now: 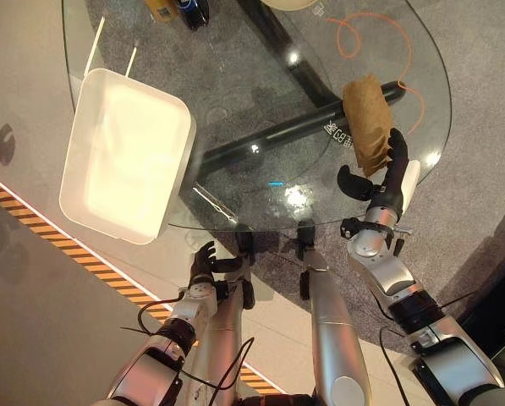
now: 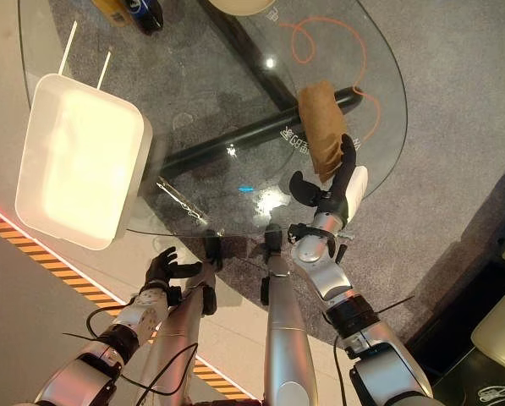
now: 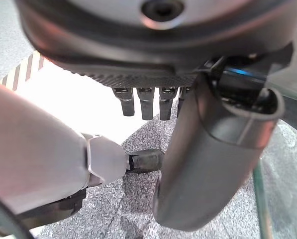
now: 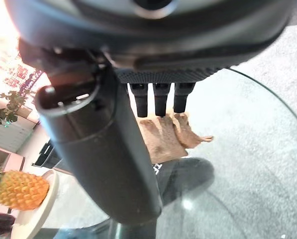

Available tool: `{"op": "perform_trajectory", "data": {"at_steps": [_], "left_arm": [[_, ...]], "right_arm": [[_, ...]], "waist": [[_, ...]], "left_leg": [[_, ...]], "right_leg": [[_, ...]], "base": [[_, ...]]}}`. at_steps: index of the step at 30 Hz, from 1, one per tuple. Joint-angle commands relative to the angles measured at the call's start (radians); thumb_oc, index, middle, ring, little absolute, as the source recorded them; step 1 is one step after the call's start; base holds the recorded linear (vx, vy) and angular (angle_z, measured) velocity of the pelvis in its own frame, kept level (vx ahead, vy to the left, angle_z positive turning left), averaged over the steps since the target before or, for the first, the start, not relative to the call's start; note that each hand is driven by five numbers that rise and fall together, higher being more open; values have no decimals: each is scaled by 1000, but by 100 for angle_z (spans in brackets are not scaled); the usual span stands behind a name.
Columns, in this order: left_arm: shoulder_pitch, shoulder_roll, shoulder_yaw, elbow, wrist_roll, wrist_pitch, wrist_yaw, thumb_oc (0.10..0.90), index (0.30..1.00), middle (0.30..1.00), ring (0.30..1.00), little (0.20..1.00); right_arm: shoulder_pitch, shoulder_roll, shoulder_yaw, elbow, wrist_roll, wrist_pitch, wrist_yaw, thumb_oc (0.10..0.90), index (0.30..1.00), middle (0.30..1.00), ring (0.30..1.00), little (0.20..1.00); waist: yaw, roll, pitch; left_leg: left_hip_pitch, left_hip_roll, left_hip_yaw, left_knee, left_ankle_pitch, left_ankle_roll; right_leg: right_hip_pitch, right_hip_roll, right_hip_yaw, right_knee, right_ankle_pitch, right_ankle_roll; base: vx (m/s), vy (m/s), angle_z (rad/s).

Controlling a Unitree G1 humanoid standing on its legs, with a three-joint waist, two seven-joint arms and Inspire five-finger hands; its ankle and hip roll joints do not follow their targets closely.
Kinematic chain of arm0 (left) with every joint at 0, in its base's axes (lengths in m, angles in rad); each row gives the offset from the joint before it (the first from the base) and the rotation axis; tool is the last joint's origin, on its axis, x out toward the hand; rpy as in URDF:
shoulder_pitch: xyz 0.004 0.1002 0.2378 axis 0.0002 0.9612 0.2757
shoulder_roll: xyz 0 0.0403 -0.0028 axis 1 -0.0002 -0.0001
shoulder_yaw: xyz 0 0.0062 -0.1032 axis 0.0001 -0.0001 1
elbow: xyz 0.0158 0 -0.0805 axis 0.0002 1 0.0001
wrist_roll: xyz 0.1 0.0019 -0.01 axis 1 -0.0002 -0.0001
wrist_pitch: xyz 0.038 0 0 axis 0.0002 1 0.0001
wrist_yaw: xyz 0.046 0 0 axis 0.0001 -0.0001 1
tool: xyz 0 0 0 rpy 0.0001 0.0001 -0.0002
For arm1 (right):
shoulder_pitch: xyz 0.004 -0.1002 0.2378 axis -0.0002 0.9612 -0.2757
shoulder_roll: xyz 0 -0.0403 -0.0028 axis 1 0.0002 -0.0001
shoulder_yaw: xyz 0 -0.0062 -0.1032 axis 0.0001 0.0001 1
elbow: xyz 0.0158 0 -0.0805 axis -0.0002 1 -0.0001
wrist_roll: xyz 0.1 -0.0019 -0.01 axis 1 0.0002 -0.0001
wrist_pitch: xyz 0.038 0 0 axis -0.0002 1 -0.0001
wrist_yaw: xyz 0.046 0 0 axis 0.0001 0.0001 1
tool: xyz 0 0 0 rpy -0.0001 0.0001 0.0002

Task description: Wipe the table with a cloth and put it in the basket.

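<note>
Brown cloth [image 1: 367,121] flat on the round glass table [image 1: 235,101], right side. Right hand [image 1: 386,173] at its near edge, fingers straight and relaxed just right of the cloth, thumb out to the left. White basket [image 1: 125,152] well apart on the left. Left hand [image 1: 206,262] low beyond the table's near rim, released, grasping nothing.

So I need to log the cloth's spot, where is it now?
The brown cloth lies on the glass table's right side, just left of the right robot hand's fingers, far from the white basket at left.
</note>
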Motion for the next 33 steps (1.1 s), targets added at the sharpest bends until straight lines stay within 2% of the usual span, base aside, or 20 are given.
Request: {"op": "perform_trajectory", "data": {"at_steps": [1, 10, 14, 21, 33], "left_arm": [[36, -3, 10, -28, -29, 6, 35, 800, 900, 900, 900, 900], [-18, 0, 13, -14, -46, 31, 26, 800, 900, 900, 900, 900], [-40, -4, 14, -4, -59, 33, 24, 800, 900, 900, 900, 900], [-74, -12, 16, 11, -71, 51, 27, 800, 900, 900, 900, 900], [-133, 1, 17, 51, -97, 60, 14, 800, 900, 900, 900, 900]], "right_arm": [[-37, -22, -53, -56, -1, -9, -113, 800, 900, 900, 900, 900], [-145, -69, -57, -9, 17, -1, -126, 800, 900, 900, 900, 900], [-197, -81, -65, 0, 2, 33, -166, 800, 900, 900, 900, 900], [-260, -92, -52, 15, -9, 78, -139, 800, 900, 900, 900, 900], [-331, -102, -43, 168, 144, 111, -138, 800, 900, 900, 900, 900]], "waist": [[-7, 6, -19], [-4, 16, -19], [-4, 20, -19], [-2, 21, -19], [4, 23, -19]], "left_leg": [[-73, -54, -39, 150, -127, -1], [-134, -52, -41, 190, -132, 0], [-154, -52, -44, 202, -133, 0], [-179, -51, -47, 217, -133, 1], [-215, -49, -51, 237, -134, -4]], "right_leg": [[-38, 42, -31, 20, -15, 0], [-104, 39, -22, 47, -9, 4], [-127, 43, -16, 62, -10, 5], [-155, 48, -11, 80, -11, 5], [-193, 51, -11, 98, -8, 8]], "base": [[48, 12, 5], [9, 3, 1], [0, 0, 0], [0, 0, 0], [0, 0, 0]]}}
